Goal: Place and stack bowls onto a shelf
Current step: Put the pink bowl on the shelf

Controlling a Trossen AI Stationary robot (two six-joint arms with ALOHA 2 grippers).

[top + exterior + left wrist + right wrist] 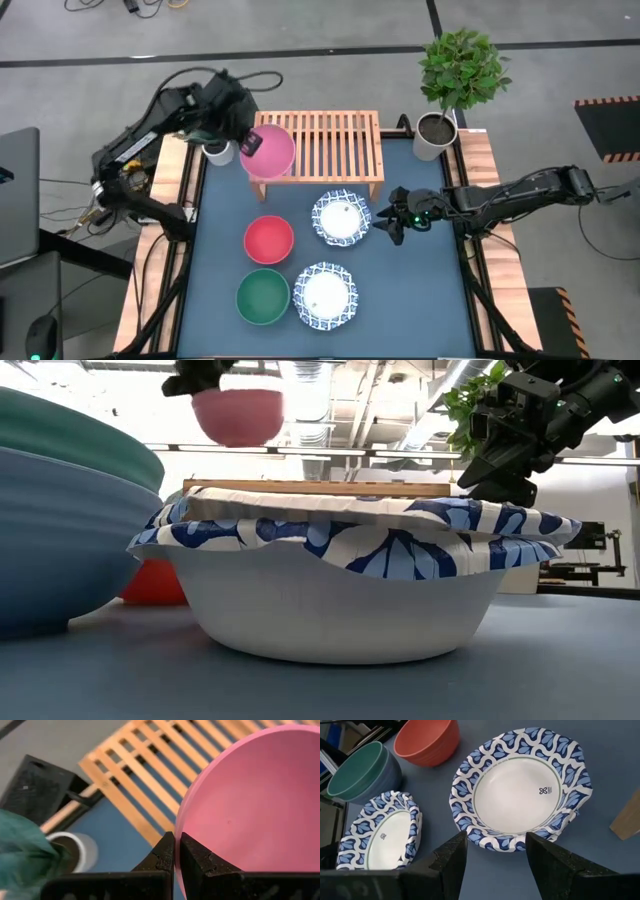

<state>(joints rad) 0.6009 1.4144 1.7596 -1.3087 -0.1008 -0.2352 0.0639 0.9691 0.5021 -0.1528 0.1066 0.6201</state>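
- My left gripper [252, 143] is clamped on the rim of the pink bowl [270, 150]; in the left wrist view the two fingers [165, 852] are pinched almost together with the pink edge between them.
- That bowl hangs above the left end of the shelf [330, 145]. The low view shows it [238, 415] lifted well clear of the slats, so I count it as carried, not yet placed.
- My right gripper [396, 215] hovers just beside the nearer white-and-blue bowl [341, 219], which stands in front of the shelf. Its jaws stand wide apart and hold nothing, pointed at that bowl's rim [520, 790].
- Left on the blue tabletop [420, 290]: a red bowl [269, 240], the teal bowl [262, 297] in a blue bowl, and the second white-and-blue bowl [324, 293].
- From above, the shelf appears to have no bowl resting on it, though the part under the pink bowl is hidden from me.
- My reading: the task is at its start. The first bowl is about to be set down, five remain on the table, and the teal one is already stacked in a blue one.
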